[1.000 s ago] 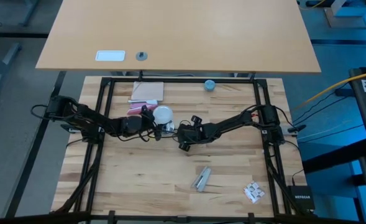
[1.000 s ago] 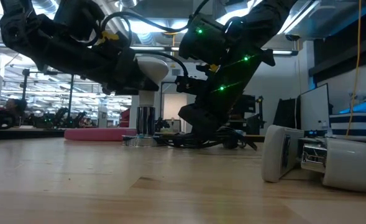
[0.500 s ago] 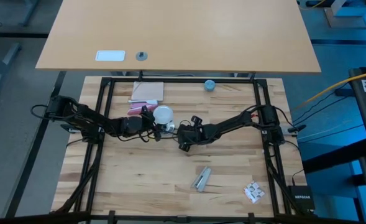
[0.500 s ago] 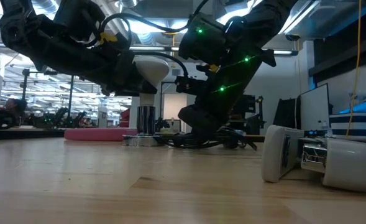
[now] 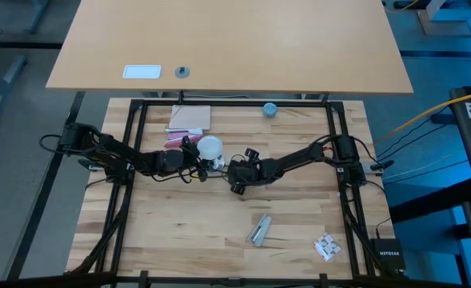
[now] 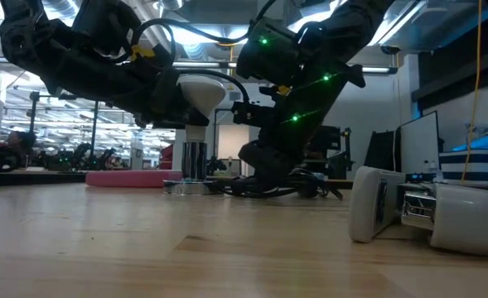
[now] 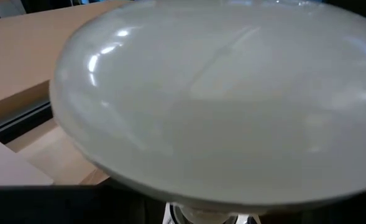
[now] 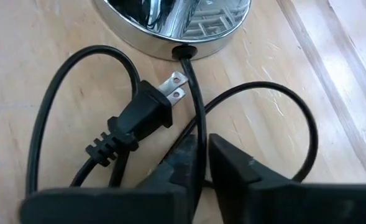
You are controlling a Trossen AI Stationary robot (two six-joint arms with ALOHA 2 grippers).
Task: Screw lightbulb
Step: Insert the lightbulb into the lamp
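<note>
The left gripper (image 5: 193, 158) reaches in from the left side of the pale wooden table (image 5: 219, 240) and closes round the small white frosted globe lightbulb (image 5: 209, 147), taking it low on its taper, as the low view shows. The lightbulb (image 6: 200, 91) stands upright, neck down, directly over the short chrome lamp post (image 6: 194, 159), which rises from a round shiny chrome base (image 6: 186, 187) resting on the table. In the left wrist view the bulb's white dome (image 7: 220, 106) fills nearly everything.

The right gripper (image 5: 233, 170) sits just beside the lamp on the other side; its two dark fingers (image 8: 232, 165) stand nearly together with the black power cord (image 8: 198, 134) running between them, though whether they actually pinch it I cannot tell. A black two-pin plug (image 8: 142, 118) lies loose next to the chrome base (image 8: 170, 25).

The step in hand looks like threading the bulb into the socket. Next likely calls for a steady turn about the post's axis while the lamp is kept from spinning, then a re-grip
</note>
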